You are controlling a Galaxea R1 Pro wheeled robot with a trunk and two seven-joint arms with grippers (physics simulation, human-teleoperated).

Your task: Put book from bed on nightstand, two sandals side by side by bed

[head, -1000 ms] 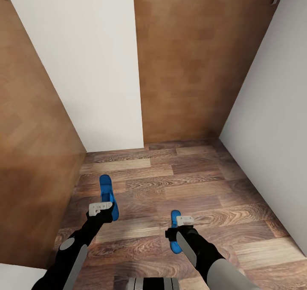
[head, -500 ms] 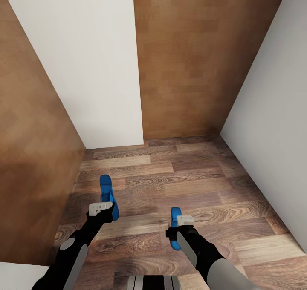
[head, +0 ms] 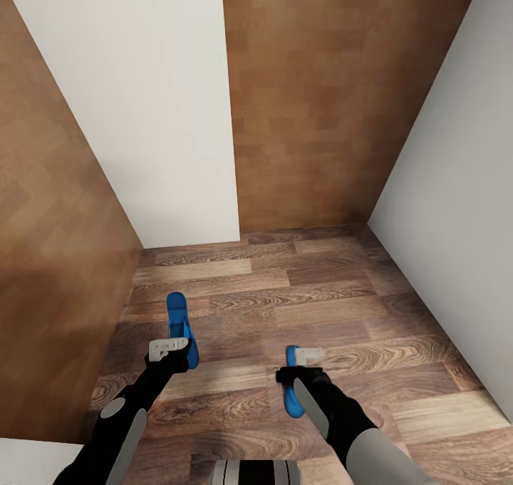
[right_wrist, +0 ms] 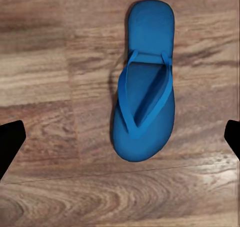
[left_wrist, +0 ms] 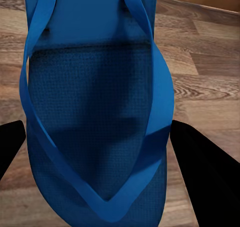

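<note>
Left claw [head: 169, 345]: fingers closed on the left sandal's sides, holding it off the floor. Right claw [head: 308, 357]: fingers wide apart, higher over the right sandal [right_wrist: 145, 82] flat on the wood-plank floor [head: 320, 293].

Risk: closing off-centre on the thin sole could pinch only a strap or skid the right sandal aside; the brown panel [head: 57, 257] is near my left arm.

Views: wrist cameras show straps and finger spread; head camera shows both sandals well apart, not yet side by side.

Wood-plank floor [head: 342, 307]: right sandal [right_wrist: 145, 87] flat.
</note>
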